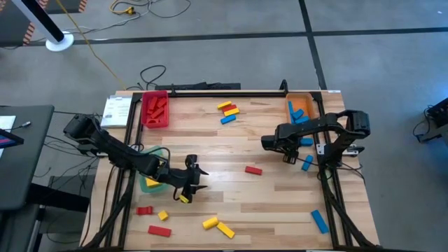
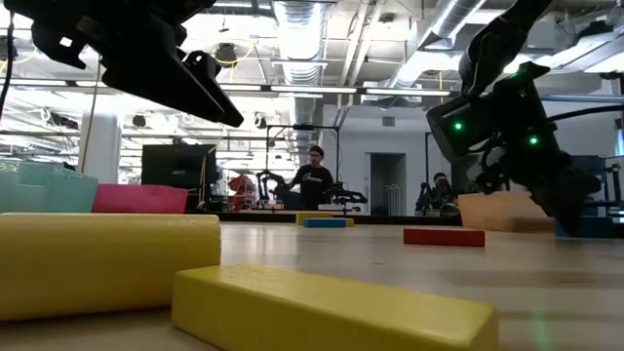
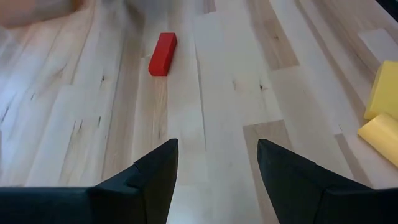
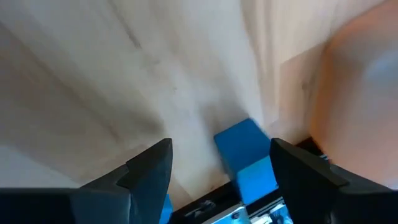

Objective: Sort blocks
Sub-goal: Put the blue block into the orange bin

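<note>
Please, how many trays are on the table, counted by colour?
Red tray: 1
Orange tray: 1
Green tray: 1
Total: 3

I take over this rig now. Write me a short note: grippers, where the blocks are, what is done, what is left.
Left gripper: open, empty, over bare wood near the green tray.
Right gripper: open just above a blue block beside the orange tray; not gripped yet.
Done: red blocks in the red tray, blue blocks in the orange tray, some yellow in the green tray.
Left: red, yellow and blue blocks scattered on the table, including a lone red block at the centre.
</note>
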You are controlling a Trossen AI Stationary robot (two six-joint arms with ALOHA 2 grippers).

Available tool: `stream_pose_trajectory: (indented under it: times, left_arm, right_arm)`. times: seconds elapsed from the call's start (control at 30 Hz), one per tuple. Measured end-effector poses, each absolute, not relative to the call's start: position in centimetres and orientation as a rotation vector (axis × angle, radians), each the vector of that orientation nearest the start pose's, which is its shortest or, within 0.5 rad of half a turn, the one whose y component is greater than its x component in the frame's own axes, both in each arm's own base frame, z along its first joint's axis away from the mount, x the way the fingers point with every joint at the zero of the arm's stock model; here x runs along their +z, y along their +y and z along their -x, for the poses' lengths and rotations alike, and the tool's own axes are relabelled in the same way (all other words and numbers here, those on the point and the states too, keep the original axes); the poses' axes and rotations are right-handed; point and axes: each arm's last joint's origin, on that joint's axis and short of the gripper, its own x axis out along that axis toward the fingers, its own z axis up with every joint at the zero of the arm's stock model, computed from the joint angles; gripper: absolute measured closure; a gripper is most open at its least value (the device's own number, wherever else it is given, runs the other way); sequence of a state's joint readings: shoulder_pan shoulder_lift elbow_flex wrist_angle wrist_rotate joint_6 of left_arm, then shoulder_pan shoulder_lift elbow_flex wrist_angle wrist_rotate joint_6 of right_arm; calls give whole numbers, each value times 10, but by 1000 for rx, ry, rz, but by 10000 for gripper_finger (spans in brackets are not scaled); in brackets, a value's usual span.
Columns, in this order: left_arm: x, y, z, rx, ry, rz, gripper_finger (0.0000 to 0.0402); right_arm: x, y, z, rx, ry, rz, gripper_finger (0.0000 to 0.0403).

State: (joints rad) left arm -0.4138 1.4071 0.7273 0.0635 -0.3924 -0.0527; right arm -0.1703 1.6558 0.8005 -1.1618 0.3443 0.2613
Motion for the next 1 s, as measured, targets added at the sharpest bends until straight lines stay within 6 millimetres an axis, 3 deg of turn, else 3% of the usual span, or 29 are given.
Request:
stream_pose_trajectory:
  times: [0.4,0.67,1.0]
  left_arm:
    - [202,-101,-264,-3,569,-205,187]
    - [201,-101,-264,-24,575,-202,187]
    - [202,-101,-264,-26,574,-212,187]
  right_arm:
    - [138,-47,-199,-688,1968,50,117]
    - [128,-54,-181,-721,2045,-36,117]
    - [127,-70,-177,-764,2044,-137,117]
